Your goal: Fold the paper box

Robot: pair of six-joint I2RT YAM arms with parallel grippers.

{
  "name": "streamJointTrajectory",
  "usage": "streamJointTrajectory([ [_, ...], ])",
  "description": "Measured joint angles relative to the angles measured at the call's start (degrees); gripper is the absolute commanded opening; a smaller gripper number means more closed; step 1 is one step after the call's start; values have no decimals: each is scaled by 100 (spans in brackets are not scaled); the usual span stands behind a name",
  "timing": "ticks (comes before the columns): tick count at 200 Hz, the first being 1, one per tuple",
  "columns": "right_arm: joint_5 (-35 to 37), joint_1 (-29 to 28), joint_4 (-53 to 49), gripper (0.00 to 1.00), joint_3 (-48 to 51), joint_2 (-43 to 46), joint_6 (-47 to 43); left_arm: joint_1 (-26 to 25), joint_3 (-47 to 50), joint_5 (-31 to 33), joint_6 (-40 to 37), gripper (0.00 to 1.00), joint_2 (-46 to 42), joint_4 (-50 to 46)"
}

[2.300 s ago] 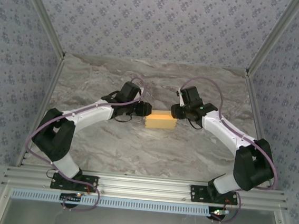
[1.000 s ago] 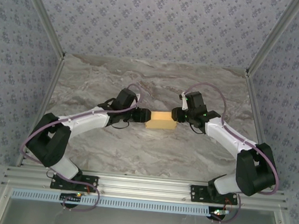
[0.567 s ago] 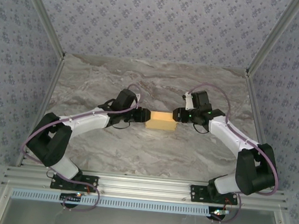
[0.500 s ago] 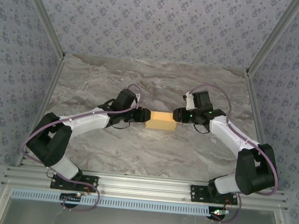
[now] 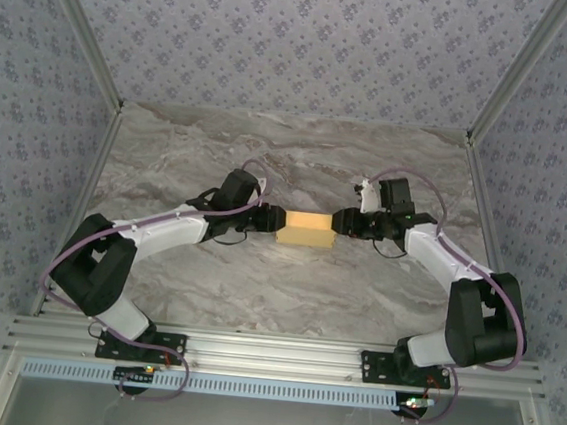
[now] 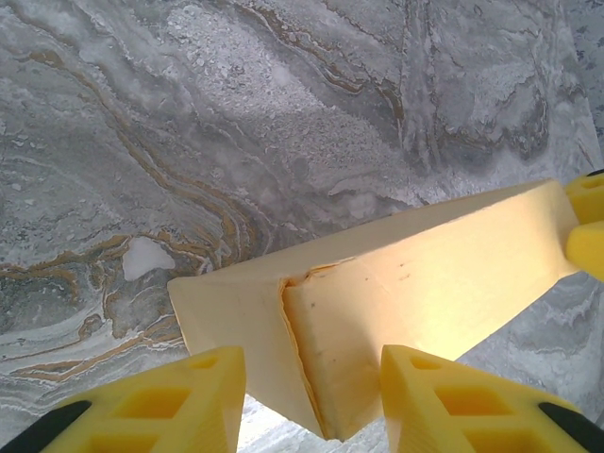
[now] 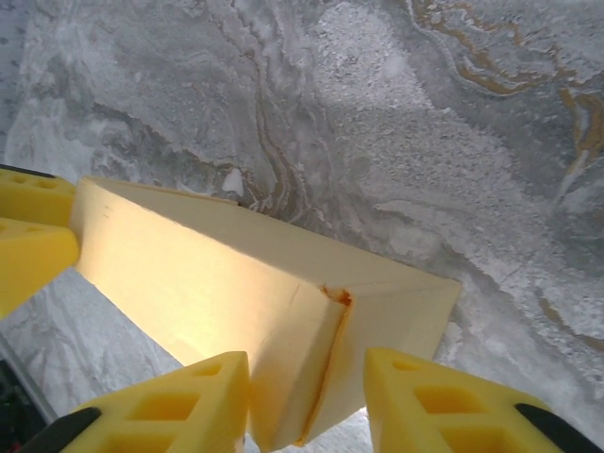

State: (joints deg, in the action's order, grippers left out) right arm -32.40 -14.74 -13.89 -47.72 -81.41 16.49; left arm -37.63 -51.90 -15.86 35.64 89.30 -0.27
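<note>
Left pincer clenched on the left end of the paper box. Right pincer straddles the opposite end; whether it presses cannot be told. Box at mid-bench, between both arms. Wrist views reveal an orange-edged end-flap seam; the overhead view adds the patterned walls.

**Desk:** What does the caption say about the left arm and right arm?

**Photographer:** White link shells, black joint housings, black base plates.

**Desk:** Cables?

**Photographer:** A purple cable along each arm.

**Desk:** Tooling?

**Photographer:** The left gripper has bright yellow moulded fingers (recessed pockets, black backing). The right gripper matches.
</note>
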Motion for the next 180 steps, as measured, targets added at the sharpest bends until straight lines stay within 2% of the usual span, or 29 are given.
streamJointTrajectory([
  [66, -243, 131, 597, 20, 306, -15, 181, 0, 219, -4, 129, 39, -7, 391],
  [113, -323, 177, 1019, 17, 474, -17, 350, 0, 407, -28, 315, 37, -37, 734],
  [156, -306, 149, 994, 35, 424, -37, 422, 0, 404, -46, 402, 43, -37, 745],
  [180, -299, 131, 855, 40, 337, -98, 492, 0, 354, -48, 435, 47, -24, 654],
])
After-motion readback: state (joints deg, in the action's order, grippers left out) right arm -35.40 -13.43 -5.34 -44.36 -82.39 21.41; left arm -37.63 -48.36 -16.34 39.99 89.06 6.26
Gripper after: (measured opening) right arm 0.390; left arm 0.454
